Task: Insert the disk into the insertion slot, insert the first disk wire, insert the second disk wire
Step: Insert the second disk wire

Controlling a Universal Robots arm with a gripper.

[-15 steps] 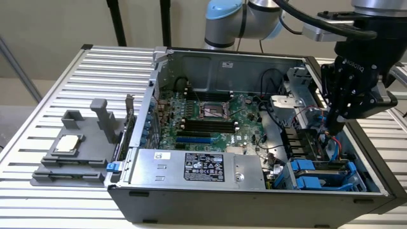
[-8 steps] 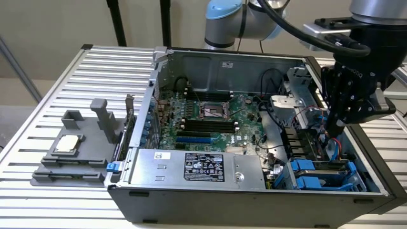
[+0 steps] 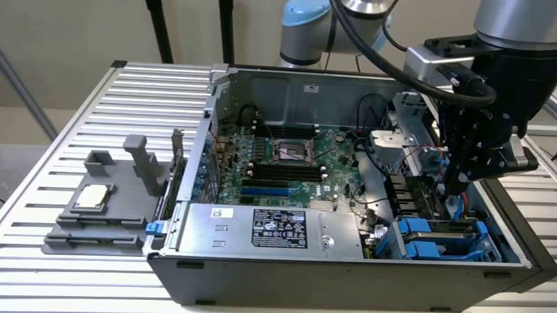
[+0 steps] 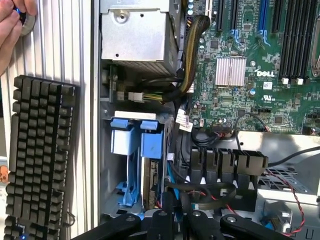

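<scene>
The insertion slot [image 3: 439,242] is the drive cage with blue rails at the case's front corner, on the exterior view's right. Its blue tabs [image 4: 134,141] stand out in the wrist view. The disk [image 4: 150,176] sits edge-on inside the cage between the rails, and its top edge [image 3: 454,225] shows from outside. My gripper [image 3: 454,190] hangs just above and behind the cage. Its fingers [image 4: 166,216] stand close together on a thin blue disk wire [image 4: 169,181] that runs down beside the disk. The wire's plug end is hidden.
The open case holds a green motherboard [image 3: 278,163] and a silver power-supply box [image 3: 270,228]. Black cable bundles [image 4: 200,192] and a red-black wire pair [image 4: 292,192] lie near the gripper. A black keyboard [image 4: 40,155] and a person's hand [image 4: 12,25] are outside the case. A grey fixture [image 3: 100,208] sits on the table.
</scene>
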